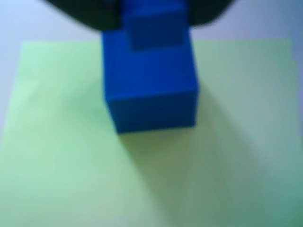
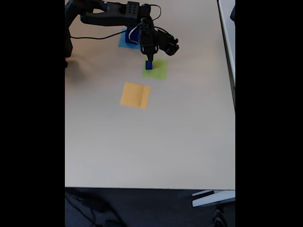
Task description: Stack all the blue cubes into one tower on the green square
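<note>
Presently the gripper [image 2: 149,59] grasps a small cube [image 1: 156,26] atop the large cube [image 1: 151,90]; off-centre release risks toppling onto the green square [image 1: 57,142].

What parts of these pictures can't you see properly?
- Wrist view: the gripper fingers are cut off by the top edge and blurred, so open or shut is unclear.
- Wrist view: the small cube's top is cut off.
- Fixed view: the tower on the green square is too small to count cubes.

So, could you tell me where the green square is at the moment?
In the fixed view the green square lies on the table right of the light-blue square and above the orange one, with blue cubes standing on its left edge under the gripper.
</note>
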